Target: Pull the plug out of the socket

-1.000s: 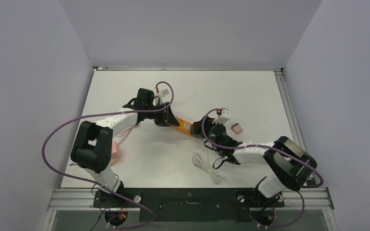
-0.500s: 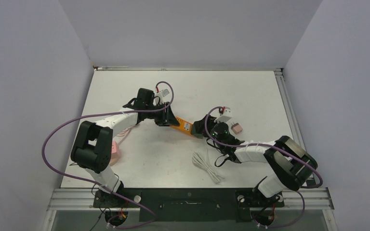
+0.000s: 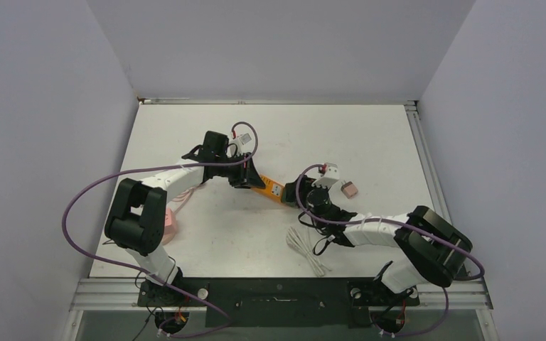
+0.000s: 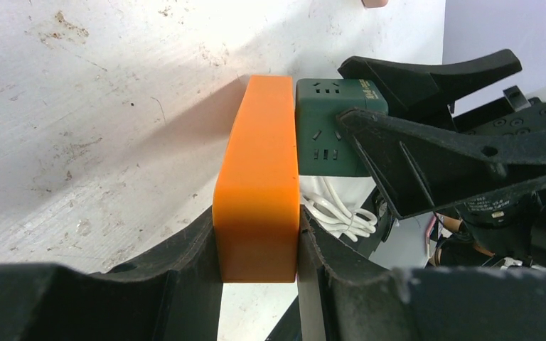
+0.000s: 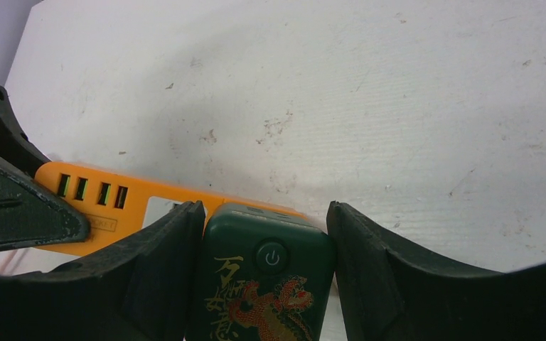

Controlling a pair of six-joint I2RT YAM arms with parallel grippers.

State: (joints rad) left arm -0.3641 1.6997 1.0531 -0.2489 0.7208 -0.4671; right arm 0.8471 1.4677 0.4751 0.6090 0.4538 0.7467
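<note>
White table (image 3: 370,135) | our left gripper (image 4: 256,222) pinches the orange socket strip (image 4: 259,177) | right gripper (image 5: 264,208) pinches the green plug (image 5: 266,284) | best we pull straight apart

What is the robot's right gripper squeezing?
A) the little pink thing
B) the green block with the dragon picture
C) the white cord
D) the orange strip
B: the right wrist view shows the right gripper closed on both sides of the green block, while the left gripper clamps the orange strip.
</note>
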